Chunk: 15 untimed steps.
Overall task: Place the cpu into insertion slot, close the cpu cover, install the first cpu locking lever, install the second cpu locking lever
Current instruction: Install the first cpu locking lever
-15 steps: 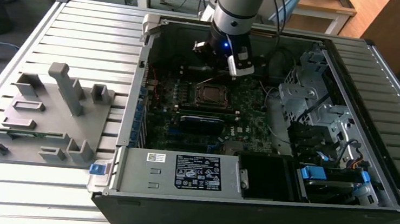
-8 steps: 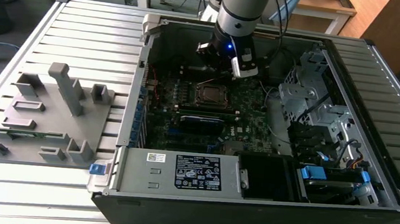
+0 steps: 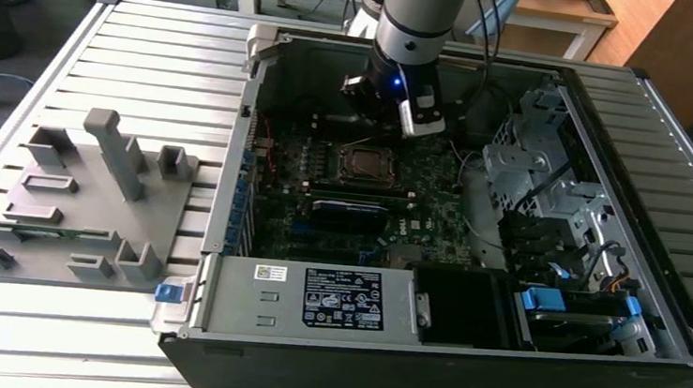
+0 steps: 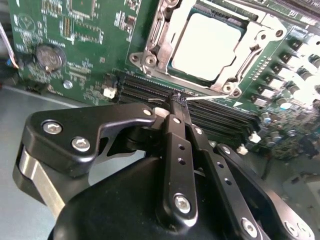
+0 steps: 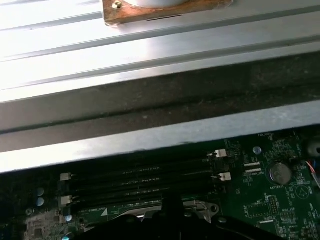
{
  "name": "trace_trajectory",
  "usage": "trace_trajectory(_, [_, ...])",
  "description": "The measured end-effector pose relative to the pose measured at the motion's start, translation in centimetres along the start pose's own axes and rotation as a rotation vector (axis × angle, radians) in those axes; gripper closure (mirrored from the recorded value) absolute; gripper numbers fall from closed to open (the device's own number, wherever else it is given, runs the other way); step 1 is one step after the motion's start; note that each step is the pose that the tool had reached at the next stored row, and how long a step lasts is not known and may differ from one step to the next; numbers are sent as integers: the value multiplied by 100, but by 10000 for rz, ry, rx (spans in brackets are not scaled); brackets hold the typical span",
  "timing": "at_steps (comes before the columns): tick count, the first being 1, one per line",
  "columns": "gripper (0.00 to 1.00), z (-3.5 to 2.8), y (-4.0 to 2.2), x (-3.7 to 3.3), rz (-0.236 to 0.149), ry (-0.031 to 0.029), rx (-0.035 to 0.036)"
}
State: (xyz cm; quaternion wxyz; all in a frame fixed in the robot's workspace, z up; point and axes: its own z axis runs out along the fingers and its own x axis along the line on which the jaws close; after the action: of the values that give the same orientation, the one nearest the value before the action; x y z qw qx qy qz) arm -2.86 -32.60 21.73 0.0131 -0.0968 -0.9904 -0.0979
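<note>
The cpu (image 4: 207, 45) lies flat in the insertion slot (image 3: 339, 160), its pale top showing through the window of the cpu cover (image 4: 152, 37), which lies down over it. A thin silvery locking lever (image 4: 212, 96) runs along the socket's near edge, above the black memory slots (image 4: 140, 89). My gripper (image 4: 176, 97) is shut, its black fingertips meeting right at the free end of that lever; whether they touch it I cannot tell. In the exterior view the gripper (image 3: 410, 115) hangs inside the open computer case, just behind the socket.
The case walls (image 3: 251, 129) surround the motherboard, with a drive cage (image 3: 537, 164) on the exterior view's right and a power supply (image 3: 312, 299) in front. A grey fixture (image 3: 82, 199) stands on the slatted table at the exterior view's left. A coin battery (image 5: 280, 172) sits near the memory slots (image 5: 140, 177).
</note>
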Motion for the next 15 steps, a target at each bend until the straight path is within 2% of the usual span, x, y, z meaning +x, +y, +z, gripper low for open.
trace_trajectory(2, [90, 14, -3, -1, 334, -91, -5])
trace_trajectory(5, [90, 26, -5, 4, 702, -176, -21])
trace_trajectory(12, [90, 42, -2, 66, 918, -257, -40])
trace_trajectory(15, [90, 61, 0, 67, 1140, -318, -44])
